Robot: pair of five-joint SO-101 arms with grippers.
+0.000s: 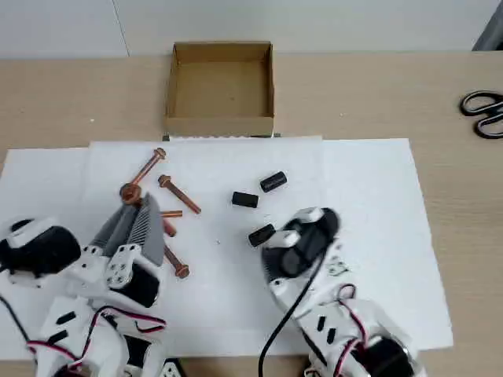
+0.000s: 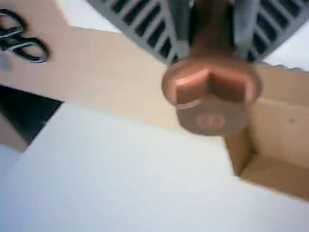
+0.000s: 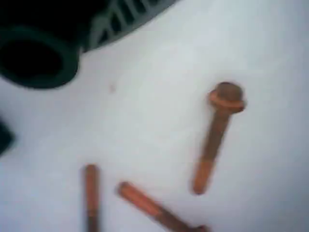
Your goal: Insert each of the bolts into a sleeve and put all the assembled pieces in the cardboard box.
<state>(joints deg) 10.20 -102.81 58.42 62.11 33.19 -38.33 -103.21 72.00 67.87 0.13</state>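
Observation:
My left gripper is shut on a copper bolt above the left part of the white sheet. That bolt's flanged head sticks out past the grey ribbed fingers toward the cardboard box. My right gripper is at the sheet's middle, shut on a black sleeve, whose open end lies beside a ribbed finger. Two more sleeves lie just beyond. Several loose bolts lie between the arms. The empty box stands behind the sheet.
Black scissors lie on the bare wood at the far right, off the white sheet. The sheet's right edge is free. A bolt lies close to the left arm's body.

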